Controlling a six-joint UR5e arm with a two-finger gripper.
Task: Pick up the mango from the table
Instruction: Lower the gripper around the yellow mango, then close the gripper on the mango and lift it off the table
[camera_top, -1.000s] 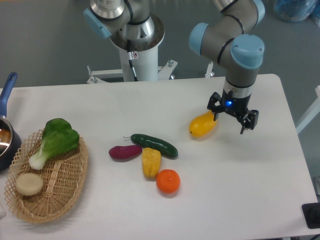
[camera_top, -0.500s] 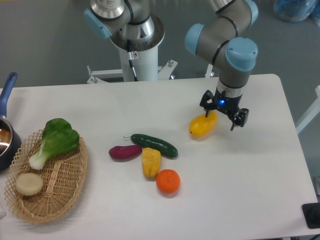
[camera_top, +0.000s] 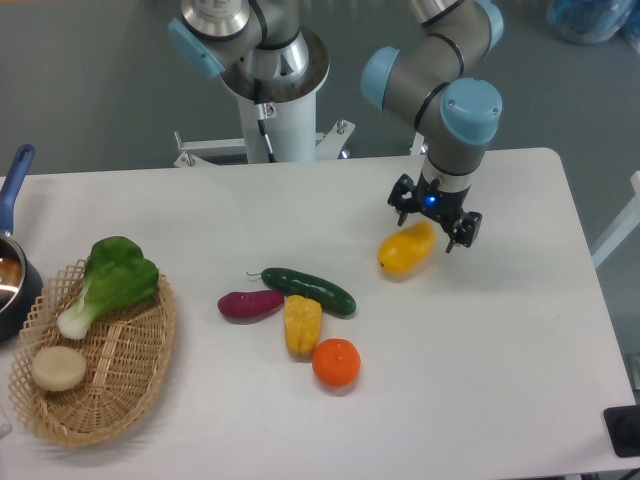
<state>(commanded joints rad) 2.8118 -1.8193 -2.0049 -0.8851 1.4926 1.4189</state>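
A single fixed camera looks down at an angle on a white table (camera_top: 480, 380) with rounded corners. Toward the right half of the table lies the mango (camera_top: 406, 249), a glossy yellow-orange oblong fruit, resting on the tabletop with its tapered end pointing up and to the right. The robot arm reaches down from the top of the view, and its gripper (camera_top: 433, 217) hangs directly over the mango's upper right end, its two dark fingers spread apart, one on each side of that end; the fingers are released and grasp nothing, and whether they touch the fruit cannot be told. A small blue light glows on the gripper body. To the left of the mango, near the middle of the table, sits a cluster of other produce: a dark green cucumber (camera_top: 309, 290) lying diagonally, a purple eggplant (camera_top: 250, 304) just beside its left end, a ribbed yellow pepper (camera_top: 302, 324) touching the cucumber from below, and a round orange (camera_top: 336, 362) just beside the pepper's lower end. At the far left a wicker basket (camera_top: 140, 380) holds a leafy green bok choy (camera_top: 108, 280) and a pale round onion (camera_top: 58, 367). A dark pot (camera_top: 14, 285) with a blue handle is partly visible at the left edge.
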